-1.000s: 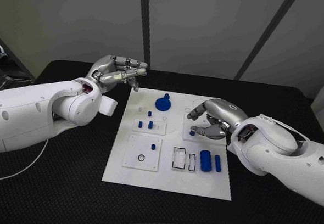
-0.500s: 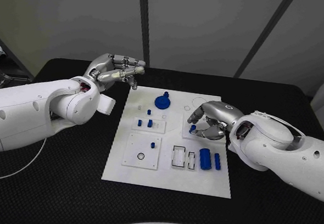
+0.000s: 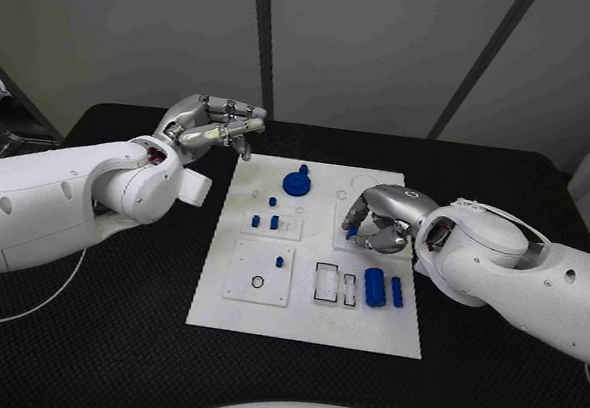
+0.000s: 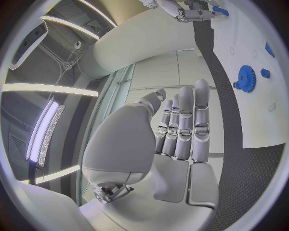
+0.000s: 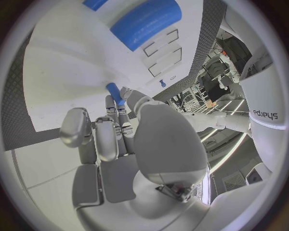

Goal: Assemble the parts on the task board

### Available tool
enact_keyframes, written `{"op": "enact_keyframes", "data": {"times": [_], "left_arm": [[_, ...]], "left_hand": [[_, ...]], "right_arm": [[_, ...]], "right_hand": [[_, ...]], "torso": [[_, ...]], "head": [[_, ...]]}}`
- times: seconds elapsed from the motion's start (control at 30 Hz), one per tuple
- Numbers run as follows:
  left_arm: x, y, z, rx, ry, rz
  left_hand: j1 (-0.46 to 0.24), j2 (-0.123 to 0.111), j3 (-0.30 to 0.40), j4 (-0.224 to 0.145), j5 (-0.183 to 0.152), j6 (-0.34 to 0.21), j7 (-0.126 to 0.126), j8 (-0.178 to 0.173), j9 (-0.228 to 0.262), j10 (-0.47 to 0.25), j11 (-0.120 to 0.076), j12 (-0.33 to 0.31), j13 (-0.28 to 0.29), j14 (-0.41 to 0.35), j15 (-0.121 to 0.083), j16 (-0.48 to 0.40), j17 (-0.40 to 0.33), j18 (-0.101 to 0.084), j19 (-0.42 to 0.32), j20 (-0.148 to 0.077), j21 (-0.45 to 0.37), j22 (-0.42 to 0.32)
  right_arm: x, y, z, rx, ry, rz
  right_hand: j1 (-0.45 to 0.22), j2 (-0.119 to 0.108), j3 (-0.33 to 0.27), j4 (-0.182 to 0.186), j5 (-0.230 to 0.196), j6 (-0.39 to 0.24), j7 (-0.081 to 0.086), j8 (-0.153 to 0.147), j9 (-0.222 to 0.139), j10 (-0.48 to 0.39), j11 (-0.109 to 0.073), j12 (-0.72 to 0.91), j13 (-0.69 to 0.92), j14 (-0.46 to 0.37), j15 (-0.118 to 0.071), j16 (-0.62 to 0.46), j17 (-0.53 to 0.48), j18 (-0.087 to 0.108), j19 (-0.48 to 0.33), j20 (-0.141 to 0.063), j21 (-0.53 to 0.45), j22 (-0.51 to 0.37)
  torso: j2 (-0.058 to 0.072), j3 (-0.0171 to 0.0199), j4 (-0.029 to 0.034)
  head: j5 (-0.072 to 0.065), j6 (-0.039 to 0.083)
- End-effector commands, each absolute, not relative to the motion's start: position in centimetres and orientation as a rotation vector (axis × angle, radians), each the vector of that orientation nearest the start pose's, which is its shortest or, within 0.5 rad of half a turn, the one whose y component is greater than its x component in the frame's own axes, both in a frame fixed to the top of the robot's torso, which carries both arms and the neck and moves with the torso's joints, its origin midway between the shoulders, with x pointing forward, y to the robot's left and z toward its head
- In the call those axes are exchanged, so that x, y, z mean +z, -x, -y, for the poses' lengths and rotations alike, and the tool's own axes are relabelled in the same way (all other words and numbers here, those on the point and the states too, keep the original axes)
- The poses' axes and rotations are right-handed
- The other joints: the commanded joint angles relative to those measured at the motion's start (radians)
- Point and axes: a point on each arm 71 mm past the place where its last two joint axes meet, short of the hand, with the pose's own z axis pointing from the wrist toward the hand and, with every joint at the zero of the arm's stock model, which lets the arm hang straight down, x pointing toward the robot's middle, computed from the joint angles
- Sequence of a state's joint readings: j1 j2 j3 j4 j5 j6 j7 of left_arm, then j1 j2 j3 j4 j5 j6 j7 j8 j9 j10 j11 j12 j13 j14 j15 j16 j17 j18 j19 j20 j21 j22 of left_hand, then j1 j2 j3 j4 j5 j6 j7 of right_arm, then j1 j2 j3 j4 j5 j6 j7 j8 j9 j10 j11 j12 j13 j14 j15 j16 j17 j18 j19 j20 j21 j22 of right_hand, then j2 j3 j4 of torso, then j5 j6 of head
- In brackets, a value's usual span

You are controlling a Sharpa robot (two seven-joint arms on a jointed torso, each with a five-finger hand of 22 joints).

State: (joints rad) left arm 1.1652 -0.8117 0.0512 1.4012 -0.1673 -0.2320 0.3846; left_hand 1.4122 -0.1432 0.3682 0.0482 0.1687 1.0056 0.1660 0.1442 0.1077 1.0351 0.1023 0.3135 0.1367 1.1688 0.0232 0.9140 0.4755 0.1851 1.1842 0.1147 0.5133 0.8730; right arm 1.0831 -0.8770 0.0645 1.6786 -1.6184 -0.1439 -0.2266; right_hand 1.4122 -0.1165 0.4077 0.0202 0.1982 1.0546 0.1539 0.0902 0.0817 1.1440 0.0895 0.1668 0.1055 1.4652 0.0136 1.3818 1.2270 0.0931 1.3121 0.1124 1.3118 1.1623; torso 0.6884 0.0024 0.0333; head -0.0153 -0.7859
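Head view put my right hand (image 3: 380,225) low over the right side of the board (image 3: 307,318), fingers curled round a small blue peg (image 3: 353,233). On the right wrist camera I saw that peg (image 5: 114,93) pinched at the fingertips, just above the white surface. My left hand (image 3: 211,129) hung off the board's far left corner, holding nothing, fingers loosely bent together. A blue gear (image 3: 298,182) sat near the far edge, a cylinder (image 3: 373,288) near the right edge.
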Motion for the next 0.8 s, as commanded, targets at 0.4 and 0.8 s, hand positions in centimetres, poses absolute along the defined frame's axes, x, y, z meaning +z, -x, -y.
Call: {"op": "enact_keyframes", "data": {"times": [0.4,0.8], "left_arm": [[-16.7,-51.4,-22.2,-1.561,0.949,-1.407],[-16.8,-51.4,-22.2,-1.563,0.951,-1.412]], "left_hand": [[0.001,0.012,-0.008,0.000,-0.005,-0.006,0.004,0.004,-0.002,-0.008,0.002,0.005,0.000,-0.008,-0.001,0.000,-0.002,-0.003,-0.004,0.003,-0.005,-0.002],[0.004,0.009,-0.012,-0.003,-0.005,-0.009,0.006,0.004,-0.003,-0.010,0.003,0.008,0.000,-0.009,0.000,0.001,-0.003,-0.003,-0.003,0.003,-0.006,-0.003]], "right_arm": [[-19.3,-44.8,17.1,0.568,0.300,-1.731],[-18.1,-43.7,17.4,0.572,0.314,-1.654]], "right_hand": [[0.045,0.047,0.034,-0.025,-0.040,0.072,-0.018,0.032,0.018,0.082,-0.029,0.030,0.027,0.046,-0.031,0.010,0.009,-0.008,0.022,-0.020,0.018,0.026],[0.062,0.041,0.052,-0.049,-0.035,0.068,-0.013,0.026,0.020,0.081,-0.025,0.025,0.033,0.047,-0.029,0.013,0.014,-0.010,0.026,-0.022,0.026,0.037]], "torso": [[0.000,0.0003,-0.0013],[-0.005,-0.0040,0.0009]], "head": [[0.002,-0.003],[0.003,-0.001]]}}
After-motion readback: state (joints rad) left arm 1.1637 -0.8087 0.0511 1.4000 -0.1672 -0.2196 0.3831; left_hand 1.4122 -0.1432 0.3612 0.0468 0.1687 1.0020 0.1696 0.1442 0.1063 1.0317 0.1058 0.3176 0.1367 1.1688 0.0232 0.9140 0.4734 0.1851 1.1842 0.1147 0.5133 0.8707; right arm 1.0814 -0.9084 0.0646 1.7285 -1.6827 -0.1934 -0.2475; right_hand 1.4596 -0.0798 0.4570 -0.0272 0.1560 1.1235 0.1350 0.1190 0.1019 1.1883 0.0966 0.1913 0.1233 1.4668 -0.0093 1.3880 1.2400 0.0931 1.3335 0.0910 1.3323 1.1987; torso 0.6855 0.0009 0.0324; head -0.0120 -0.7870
